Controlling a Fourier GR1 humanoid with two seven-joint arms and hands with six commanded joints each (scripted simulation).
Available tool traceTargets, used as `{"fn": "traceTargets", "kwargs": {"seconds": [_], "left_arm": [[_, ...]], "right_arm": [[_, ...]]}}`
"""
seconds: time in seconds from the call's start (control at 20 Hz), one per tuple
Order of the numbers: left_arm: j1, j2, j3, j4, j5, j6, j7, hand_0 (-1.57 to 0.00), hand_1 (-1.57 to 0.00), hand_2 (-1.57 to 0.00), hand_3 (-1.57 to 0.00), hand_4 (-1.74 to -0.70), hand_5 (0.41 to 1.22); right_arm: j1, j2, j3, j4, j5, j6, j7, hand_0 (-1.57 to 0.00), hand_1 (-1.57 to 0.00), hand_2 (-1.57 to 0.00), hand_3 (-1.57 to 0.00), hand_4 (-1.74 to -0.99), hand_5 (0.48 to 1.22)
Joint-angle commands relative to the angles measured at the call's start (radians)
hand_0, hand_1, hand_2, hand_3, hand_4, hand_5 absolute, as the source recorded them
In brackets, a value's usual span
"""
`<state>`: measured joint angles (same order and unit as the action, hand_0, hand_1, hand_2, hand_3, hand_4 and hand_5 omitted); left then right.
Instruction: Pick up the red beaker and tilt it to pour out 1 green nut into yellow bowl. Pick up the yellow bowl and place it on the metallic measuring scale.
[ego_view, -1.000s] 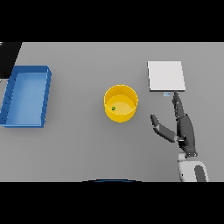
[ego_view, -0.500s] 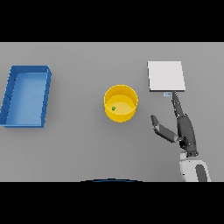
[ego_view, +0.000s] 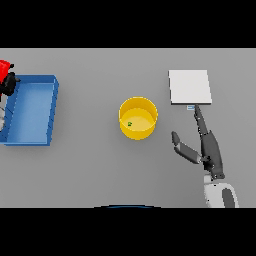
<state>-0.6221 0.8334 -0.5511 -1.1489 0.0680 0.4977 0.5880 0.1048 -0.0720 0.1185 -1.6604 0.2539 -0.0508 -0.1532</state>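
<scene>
Grey table (ego_view: 90, 175), yellow bowl (ego_view: 138, 118) left of open right hand (ego_view: 206, 146)

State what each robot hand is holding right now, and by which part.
The right robot hand holds nothing, fingers straight, right of the yellow bowl. At the left edge, the left robot hand is against the red beaker; the grip itself cannot be told.

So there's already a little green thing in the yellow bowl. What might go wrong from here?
1. The right hand lies open beside the yellow bowl, not touching it. A clumsy grasp might tip the bowl and lose the green nut.
2. The metallic measuring scale is a small plate; a bowl set off-centre might overhang its edge.
3. At the far left edge, the left hand shows by the red beaker above the blue tray; more nuts could spill.
</scene>
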Motion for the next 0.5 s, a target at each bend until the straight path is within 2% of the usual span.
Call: {"fn": "traceTargets", "kwargs": {"seconds": [0.0,0.15,0.25,0.3,0.35,0.4,0.45], "left_arm": [[0.016,0.004,-0.006,-0.005,0.004,0.009,0.003,-1.57,-1.57,-1.57,-1.51,-1.74,1.221],[0.040,0.008,-0.041,-0.005,0.027,0.046,0.021,-1.57,-1.57,-1.57,-1.54,-1.74,1.117],[0.033,0.014,-0.075,0.007,0.039,0.050,0.021,-1.57,-1.57,-1.57,-1.55,-1.74,0.967],[0.034,0.019,-0.099,0.003,0.043,0.040,0.021,-1.57,-1.57,-1.57,-1.55,-1.67,0.908],[0.036,0.039,-0.107,-0.017,0.059,0.008,0.021,-1.57,-1.57,-1.57,-1.50,-1.53,0.865],[0.038,0.051,-0.112,-0.036,0.077,-0.033,0.021,-1.56,-1.45,-1.43,-1.36,-1.37,0.830],[0.050,0.070,-0.109,-0.059,0.106,-0.082,0.015,-1.46,-1.18,-1.19,-1.13,-1.23,0.803]], "right_arm": [[0.006,-0.004,0.001,-0.013,-0.005,0.008,-0.001,0.00,0.00,0.00,0.00,-1.217,0.666],[0.012,-0.007,0.003,-0.021,0.005,0.001,0.007,0.00,0.00,0.00,0.00,-1.207,0.665],[0.006,-0.008,-0.002,-0.019,-0.006,0.007,0.011,0.00,0.00,0.00,0.00,-1.205,0.664],[0.012,-0.006,0.004,-0.014,0.000,0.006,-0.005,0.00,0.00,0.00,0.00,-1.202,0.667],[0.008,-0.001,0.007,-0.015,0.007,0.001,0.007,0.00,0.00,0.00,0.00,-1.197,0.664],[0.018,0.005,0.012,-0.023,0.005,0.002,0.008,0.00,0.00,0.00,0.00,-1.192,0.663],[0.016,0.002,0.004,-0.018,-0.002,0.002,0.009,0.00,0.00,0.00,0.00,-1.188,0.663]]}}
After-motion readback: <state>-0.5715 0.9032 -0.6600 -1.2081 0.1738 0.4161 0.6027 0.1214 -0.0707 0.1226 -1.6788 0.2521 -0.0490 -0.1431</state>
